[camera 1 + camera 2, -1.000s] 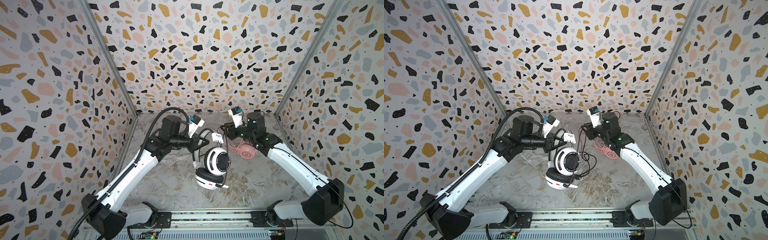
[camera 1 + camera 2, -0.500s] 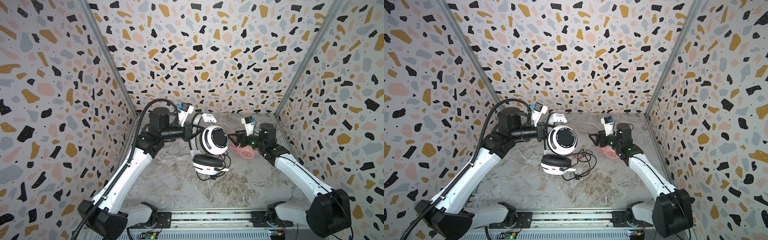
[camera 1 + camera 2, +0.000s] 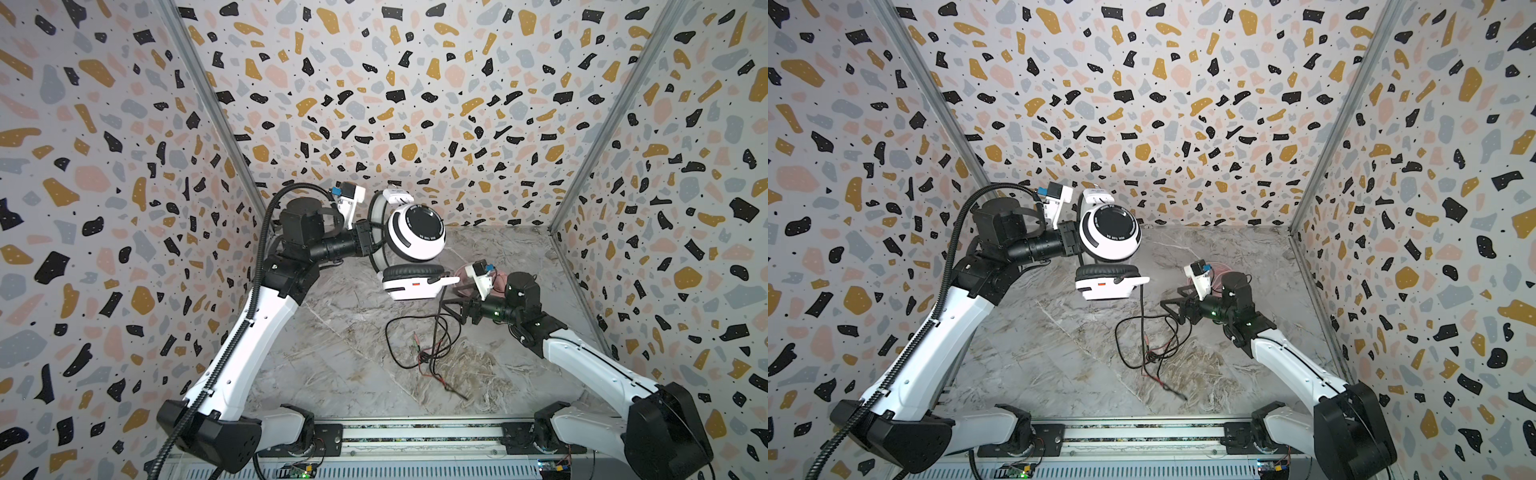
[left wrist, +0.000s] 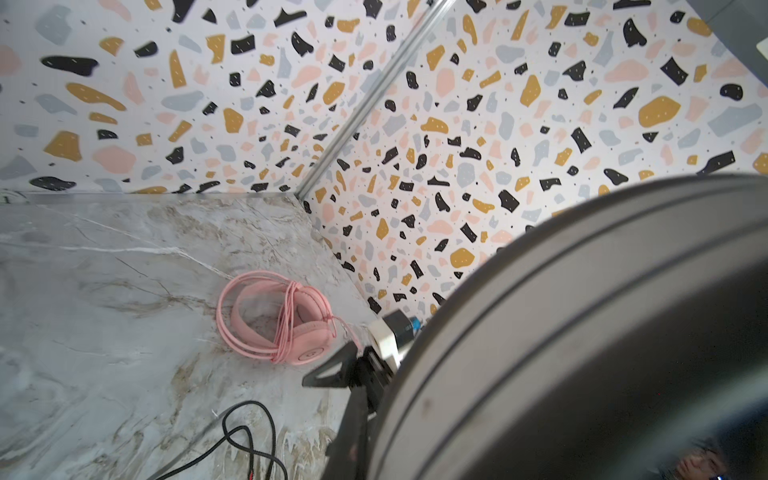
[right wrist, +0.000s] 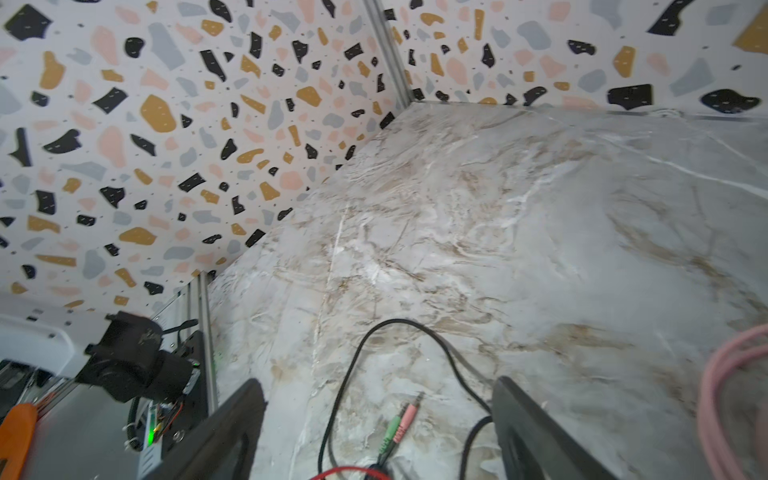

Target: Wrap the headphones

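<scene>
Left claw (image 3: 367, 240) is clenched on the headband of the white headphones (image 3: 415, 239) and holds them in the air over the middle of the table, one cup facing up toward the camera and the other hanging below it. Their black cable (image 3: 434, 328) drops from the lower cup and lies in loose loops on the table (image 3: 332, 365), ending in green and pink plugs (image 5: 399, 422). Right claw (image 3: 452, 309) sits low beside that slack with its jaws spread wide, gripping nothing. In the right wrist view the cable runs along the table beneath the gap between them. Pink headphones (image 4: 282, 320) lie toward the back right corner, their cable apparently already wound around them.

The step in hand looks like wrapping the white pair — no turn of cable is laid on it yet. The next move, as I judge it, calls for the right claw to close on the loose cable, lift it and carry it round the headset while the left steadies it — a thin limp cord could easily slip free.
</scene>
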You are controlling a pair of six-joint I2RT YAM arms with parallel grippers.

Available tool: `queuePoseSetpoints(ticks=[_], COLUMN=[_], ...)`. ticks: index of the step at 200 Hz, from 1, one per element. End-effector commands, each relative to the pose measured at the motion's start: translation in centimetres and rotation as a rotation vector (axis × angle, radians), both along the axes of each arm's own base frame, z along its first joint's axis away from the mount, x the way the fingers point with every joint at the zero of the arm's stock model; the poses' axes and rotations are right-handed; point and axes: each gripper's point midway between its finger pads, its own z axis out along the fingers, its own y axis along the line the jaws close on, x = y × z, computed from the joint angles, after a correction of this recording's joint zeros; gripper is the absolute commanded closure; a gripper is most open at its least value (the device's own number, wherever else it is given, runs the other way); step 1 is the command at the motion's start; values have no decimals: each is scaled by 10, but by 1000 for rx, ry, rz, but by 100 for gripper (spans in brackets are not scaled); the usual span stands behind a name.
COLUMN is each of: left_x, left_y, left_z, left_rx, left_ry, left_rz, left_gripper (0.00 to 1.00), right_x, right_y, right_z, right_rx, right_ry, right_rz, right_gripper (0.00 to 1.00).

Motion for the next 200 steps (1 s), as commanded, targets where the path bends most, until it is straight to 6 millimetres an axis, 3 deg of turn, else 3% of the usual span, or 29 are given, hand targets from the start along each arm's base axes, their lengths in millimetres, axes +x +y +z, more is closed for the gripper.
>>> queuePoseSetpoints(ticks=[1, 32, 84, 112, 153, 200], left_x=[6, 13, 15, 20, 31, 41], left_y=[8, 7, 8, 13, 23, 34], left_z=[26, 27, 35, 33, 28, 24], left_rx=[-48, -54, -59, -58, -59, -67], left_ry=[-30, -30, -39, -31, -17, -6], left_rz=[53, 59, 61, 73, 119, 182], left_gripper=[100, 100, 100, 100, 100, 100], right_x=[-23, -35, -15, -22, -34, -28], right_y=[10, 26, 60, 76, 74, 50], right_z=[35, 52, 63, 65, 54, 37], right_rx=[110, 166, 168, 177, 130, 88], right_ry=[-103, -121, -139, -139, -116, -82], right_rz=[93, 176, 210, 256, 237, 115], right_gripper=[13, 13, 13, 14, 18, 23])
